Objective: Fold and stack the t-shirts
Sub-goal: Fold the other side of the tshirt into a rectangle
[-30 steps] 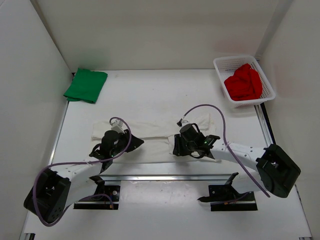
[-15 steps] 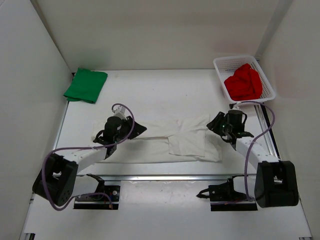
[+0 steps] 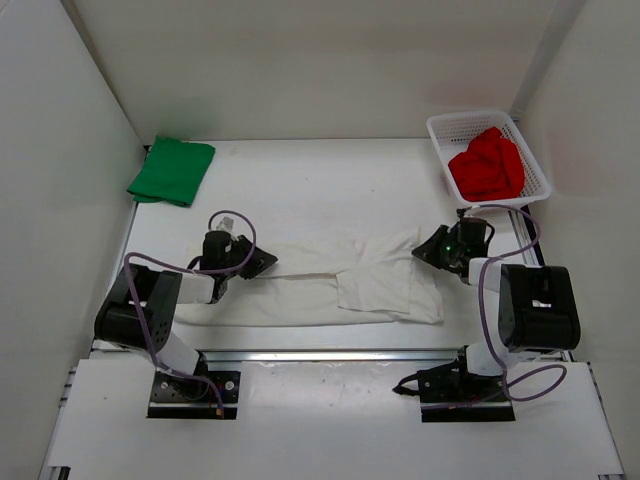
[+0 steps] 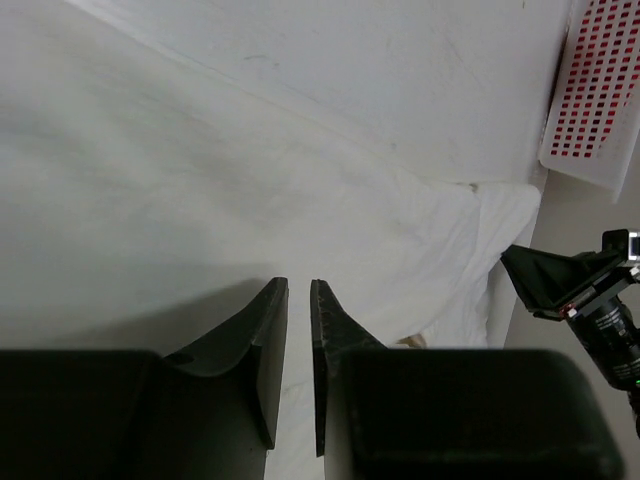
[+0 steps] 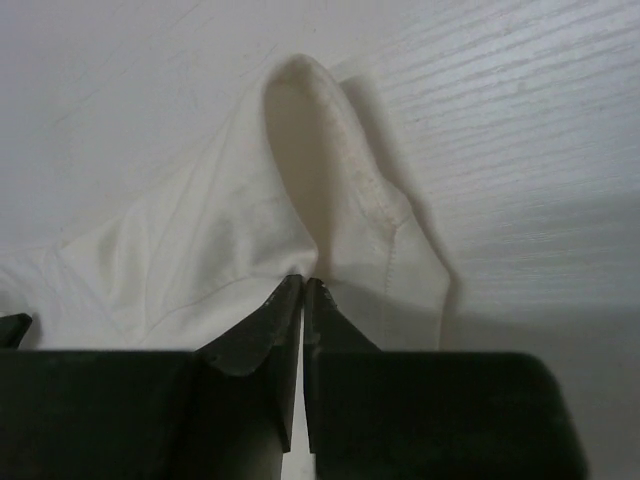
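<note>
On the white table (image 3: 320, 190), the right gripper (image 5: 303, 282) pinches the white t-shirt (image 3: 300, 298) only at its jaw tips; pulling could slip it. Whether the left gripper (image 4: 299, 285) grips cannot be told.

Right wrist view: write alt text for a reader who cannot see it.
The black two-finger right gripper is pinched shut on a raised fold of a soft white cloth t-shirt; the cloth spreads leftward over a pale white table.
</note>
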Controlling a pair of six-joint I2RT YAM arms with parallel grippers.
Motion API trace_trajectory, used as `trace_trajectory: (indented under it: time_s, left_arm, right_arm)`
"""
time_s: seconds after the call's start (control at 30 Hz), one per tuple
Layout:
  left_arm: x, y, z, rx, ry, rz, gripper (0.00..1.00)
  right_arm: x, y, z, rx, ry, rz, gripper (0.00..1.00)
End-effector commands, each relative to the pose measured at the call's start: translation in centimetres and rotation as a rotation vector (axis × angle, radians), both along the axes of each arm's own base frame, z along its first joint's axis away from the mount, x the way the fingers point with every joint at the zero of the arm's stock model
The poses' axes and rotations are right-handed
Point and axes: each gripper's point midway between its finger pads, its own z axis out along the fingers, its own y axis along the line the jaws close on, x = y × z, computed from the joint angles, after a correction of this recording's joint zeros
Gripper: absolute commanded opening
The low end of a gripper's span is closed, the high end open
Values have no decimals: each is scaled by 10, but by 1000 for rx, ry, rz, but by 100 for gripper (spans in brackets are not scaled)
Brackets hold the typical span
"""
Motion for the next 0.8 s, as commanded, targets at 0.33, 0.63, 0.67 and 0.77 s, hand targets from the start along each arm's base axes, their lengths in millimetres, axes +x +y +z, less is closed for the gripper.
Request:
trace_trajectory:
  time_s: [0.33, 0.63, 0.67, 0.77]
  left_arm:
    - [-17, 53, -16, -57, 29, 207, 25]
    - [-6, 25, 54, -1, -184, 100, 31]
    - [-10, 12, 62, 29, -207, 53, 32]
    - [-29, -25, 68, 46, -236, -79, 33]
  right_arm:
    - [20, -43, 15, -44, -29, -149, 1]
    - [-1, -17, 61, -152, -118, -102, 44]
    - [-10, 3, 65, -165, -138, -50, 39]
    - [-39, 42, 50, -157, -107, 52, 16]
